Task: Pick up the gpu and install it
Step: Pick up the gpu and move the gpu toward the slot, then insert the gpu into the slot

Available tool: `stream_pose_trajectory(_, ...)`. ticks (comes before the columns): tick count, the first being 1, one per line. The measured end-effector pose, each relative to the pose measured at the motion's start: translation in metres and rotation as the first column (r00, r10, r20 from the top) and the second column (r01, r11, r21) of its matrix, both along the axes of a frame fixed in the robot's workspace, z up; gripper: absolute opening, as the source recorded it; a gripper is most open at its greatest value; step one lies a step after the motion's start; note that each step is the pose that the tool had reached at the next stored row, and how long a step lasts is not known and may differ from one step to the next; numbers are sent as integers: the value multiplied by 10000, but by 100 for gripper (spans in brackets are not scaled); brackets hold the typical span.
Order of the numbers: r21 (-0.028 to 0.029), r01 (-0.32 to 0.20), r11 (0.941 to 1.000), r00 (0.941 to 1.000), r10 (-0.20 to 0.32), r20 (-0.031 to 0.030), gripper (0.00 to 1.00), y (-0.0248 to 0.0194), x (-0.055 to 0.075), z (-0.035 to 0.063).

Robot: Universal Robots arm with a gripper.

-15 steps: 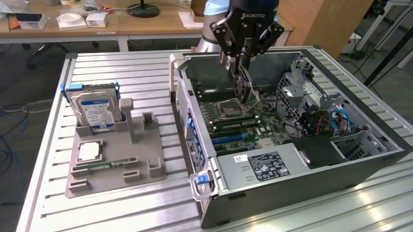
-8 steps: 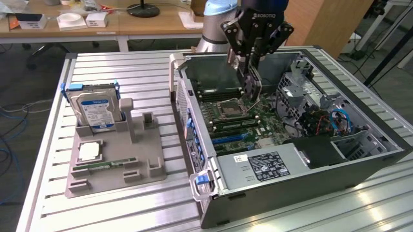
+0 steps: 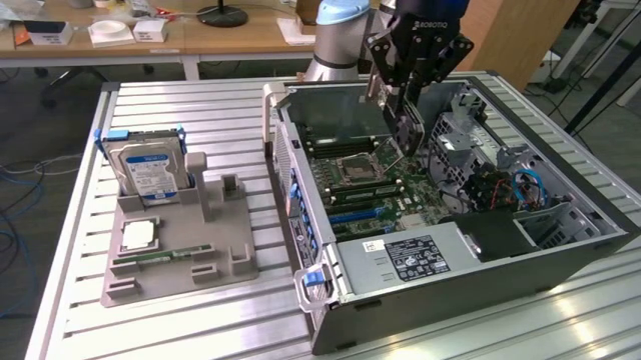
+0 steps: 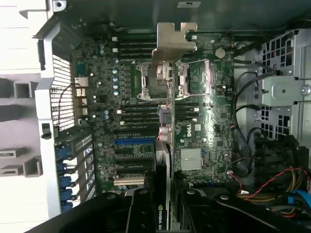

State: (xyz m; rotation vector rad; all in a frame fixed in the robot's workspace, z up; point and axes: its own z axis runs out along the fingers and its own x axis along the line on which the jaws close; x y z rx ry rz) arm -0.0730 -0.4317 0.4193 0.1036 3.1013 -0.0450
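The gpu (image 3: pixel 404 133) hangs on edge inside the open computer case (image 3: pixel 481 262), above the motherboard (image 3: pixel 395 191) near the CPU socket. My gripper (image 3: pixel 410 105) comes down from above and is shut on the card's upper edge. In the wrist view the gpu (image 4: pixel 166 141) is seen edge-on as a thin strip over the board, with its silver end bracket (image 4: pixel 173 43) at the far end. My gripper (image 4: pixel 165 208) clamps it between the two black fingers (image 4: pixel 138 213), and a green logo shows on the card between them. The card floats above the slots without touching them.
A grey fixture (image 3: pixel 215 247) on the slatted table at the exterior view's left holds an upright hard drive (image 3: pixel 148 171), a processor (image 3: pixel 138 235) and a memory stick (image 3: pixel 161 256). Inside the case are a power supply (image 3: pixel 410 259), cable bundles (image 3: pixel 501 187) and a blue expansion slot (image 4: pixel 133 142).
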Motion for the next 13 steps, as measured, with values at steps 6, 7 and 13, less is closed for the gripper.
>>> stream_pose_trajectory(6, 0, -1, 10000, 10000, 1, 0, 26, -1, 59, 0)
stream_pose_trajectory(7, 1, -1, 10000, 10000, 1, -1, 26, 0, 60, 0)
stream_pose_trajectory(13, 1, -2, 10000, 10000, 2, 0, 26, 0, 60, 0)
